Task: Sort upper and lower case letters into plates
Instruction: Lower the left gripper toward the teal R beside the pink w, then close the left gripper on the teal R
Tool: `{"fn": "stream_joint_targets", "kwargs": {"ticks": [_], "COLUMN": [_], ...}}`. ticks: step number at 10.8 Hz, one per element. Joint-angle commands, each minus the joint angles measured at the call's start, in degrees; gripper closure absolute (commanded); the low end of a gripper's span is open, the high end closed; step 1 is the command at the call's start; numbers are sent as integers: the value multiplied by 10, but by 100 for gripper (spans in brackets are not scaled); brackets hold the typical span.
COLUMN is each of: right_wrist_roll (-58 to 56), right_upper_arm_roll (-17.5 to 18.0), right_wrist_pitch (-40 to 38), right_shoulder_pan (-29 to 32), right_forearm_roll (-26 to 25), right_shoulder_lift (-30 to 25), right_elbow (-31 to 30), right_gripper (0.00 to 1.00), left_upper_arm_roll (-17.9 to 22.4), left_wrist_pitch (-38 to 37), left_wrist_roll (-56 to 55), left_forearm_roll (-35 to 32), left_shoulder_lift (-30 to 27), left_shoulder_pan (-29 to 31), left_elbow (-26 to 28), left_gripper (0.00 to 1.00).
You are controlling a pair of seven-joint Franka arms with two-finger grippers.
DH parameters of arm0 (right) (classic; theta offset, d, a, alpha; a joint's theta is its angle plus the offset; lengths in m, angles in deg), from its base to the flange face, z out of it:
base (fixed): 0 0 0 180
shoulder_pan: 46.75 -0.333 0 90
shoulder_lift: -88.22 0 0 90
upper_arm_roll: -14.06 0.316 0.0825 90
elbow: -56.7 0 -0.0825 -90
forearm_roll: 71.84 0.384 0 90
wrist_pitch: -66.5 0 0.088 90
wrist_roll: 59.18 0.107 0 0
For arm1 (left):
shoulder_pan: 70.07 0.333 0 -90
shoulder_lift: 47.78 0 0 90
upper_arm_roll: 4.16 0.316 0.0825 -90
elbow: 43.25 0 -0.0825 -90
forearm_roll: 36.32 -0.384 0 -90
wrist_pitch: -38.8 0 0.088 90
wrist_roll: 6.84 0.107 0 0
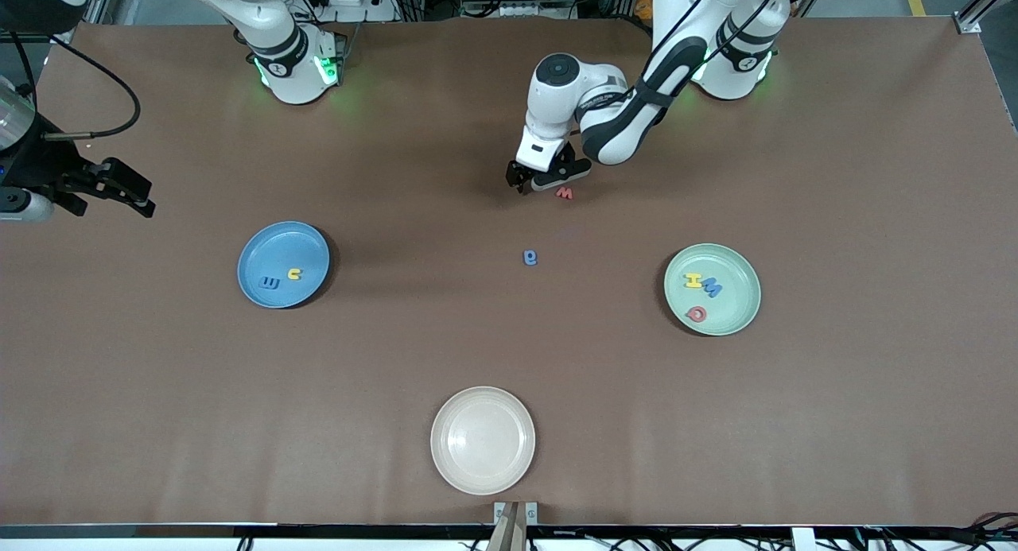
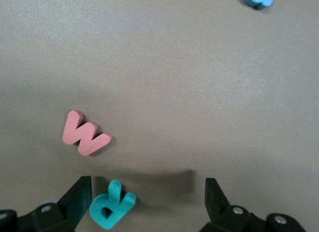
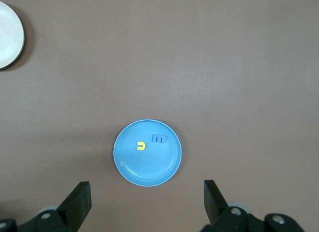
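Your loose letters lie in the middle of the table: a red w [image 1: 564, 193] and, touching distance from it in the left wrist view, a teal letter [image 2: 110, 204] that sits between the spread fingers of the left gripper [image 1: 549, 177], close to one of them; its exact shape is hard to read from here. A blue a [image 1: 530, 258] lies apart from that pair, nearer the front camera. The blue plate [image 1: 262, 253], toward the right arm's end of the table, holds a yellow u [image 1: 294, 274] and a blue letter [image 1: 270, 283] that reads like an m or a sideways E, the two just beside each other. The mint green plate [image 1: 736, 308], toward the left arm's end, holds a yellow H [image 1: 693, 280], a blue M [image 1: 710, 288] touching it, and a red letter [image 1: 696, 314] a little nearer the front camera. You have the left gripper down low over the teal letter with its jaws released and nothing grasped. The right gripper [image 1: 119, 189] waits above the table's edge at the right arm's end, jaws also wide apart and empty; its wrist camera looks down on the blue plate. A cream-white plate [image 1: 483, 440] sits empty near the front camera's edge of the brown table [image 1: 835, 416].
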Motion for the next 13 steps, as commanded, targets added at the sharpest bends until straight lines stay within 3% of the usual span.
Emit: {"fn": "stream_joint_targets", "kwargs": {"ticks": [1,9,13], "right_wrist_roll": [2,-2,-2], "right_upper_arm_roll": [5,5,5], "right_wrist_pitch": [-9,-9,-9], "right_shoulder_pan": [6,8,6], "right_forearm_roll": [10,11,11], "right_shoulder_lift": [6,12,12], "right_elbow": [12,17,17], "right_gripper": [0,0,0], "left_upper_arm_roll": [0,-5,-30], "left_wrist_pitch": [16,-14,-119], "left_wrist_roll": [-48,-92,-90], "left_forearm_roll": [-57,-40,12], "left_shoulder_lift": [9,6,11], "left_shoulder_pan": [13,6,-4], "left_elbow": [10,-2,-51], "left_gripper": [0,2,2]}}
